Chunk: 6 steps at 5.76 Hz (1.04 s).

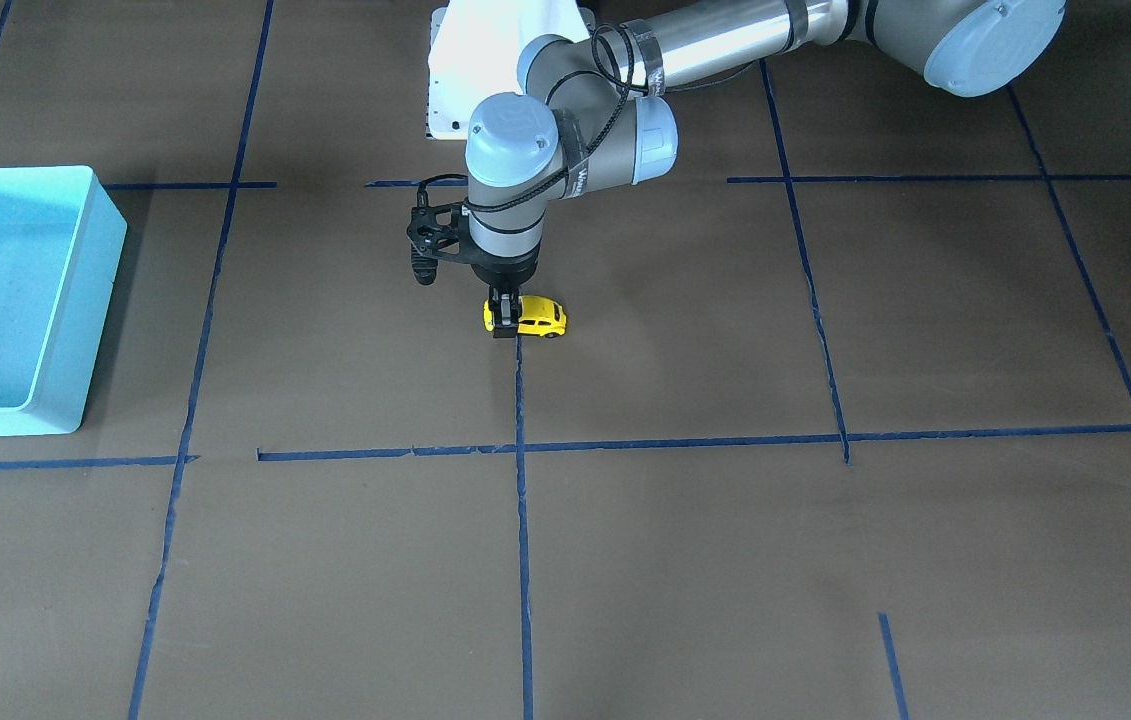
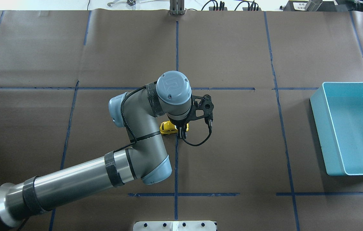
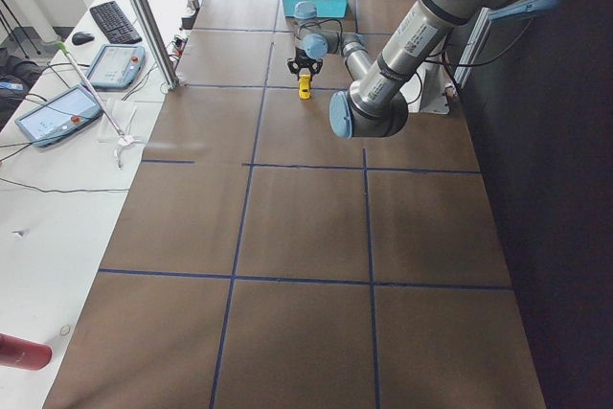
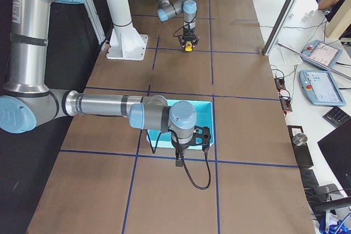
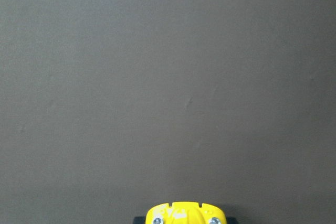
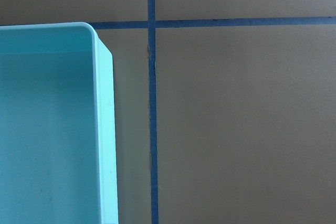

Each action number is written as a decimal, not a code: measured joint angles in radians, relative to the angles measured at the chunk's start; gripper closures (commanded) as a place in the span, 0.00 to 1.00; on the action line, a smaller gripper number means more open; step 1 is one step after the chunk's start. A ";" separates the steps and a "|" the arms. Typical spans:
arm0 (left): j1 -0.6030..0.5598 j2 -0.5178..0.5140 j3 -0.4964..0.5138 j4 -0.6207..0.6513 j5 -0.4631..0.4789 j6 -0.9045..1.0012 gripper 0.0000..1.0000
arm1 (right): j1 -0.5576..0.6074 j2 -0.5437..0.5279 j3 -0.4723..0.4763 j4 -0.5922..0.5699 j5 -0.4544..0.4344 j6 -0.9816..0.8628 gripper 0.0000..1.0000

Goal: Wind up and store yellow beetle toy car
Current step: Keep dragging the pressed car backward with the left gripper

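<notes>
The yellow beetle toy car (image 1: 540, 318) stands on its wheels on the brown paper at the table's middle, beside a blue tape line. My left gripper (image 1: 503, 322) points straight down and is shut on one end of the car. The overhead view shows the car (image 2: 167, 127) partly hidden under the wrist. The left wrist view shows only the car's yellow end (image 5: 185, 214) at the bottom edge. The light blue bin (image 2: 317, 128) is on my right side, empty. My right gripper (image 4: 181, 149) hovers by the bin's corner (image 6: 105, 129); I cannot tell if it is open or shut.
Blue tape lines divide the brown paper (image 1: 625, 560) into squares. The white robot base plate (image 1: 450, 90) is behind the left arm. Operator tablets and cables (image 4: 323, 86) lie on a side bench beyond the far table edge.
</notes>
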 measured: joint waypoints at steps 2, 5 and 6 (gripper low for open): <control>-0.005 0.025 -0.022 0.000 -0.001 0.000 1.00 | 0.000 0.000 0.001 0.001 0.005 0.000 0.00; -0.009 0.049 -0.045 0.000 -0.003 0.000 1.00 | 0.000 0.000 0.001 0.001 0.011 0.000 0.00; -0.011 0.058 -0.054 0.000 -0.003 0.000 1.00 | 0.000 0.000 0.001 0.001 0.013 0.000 0.00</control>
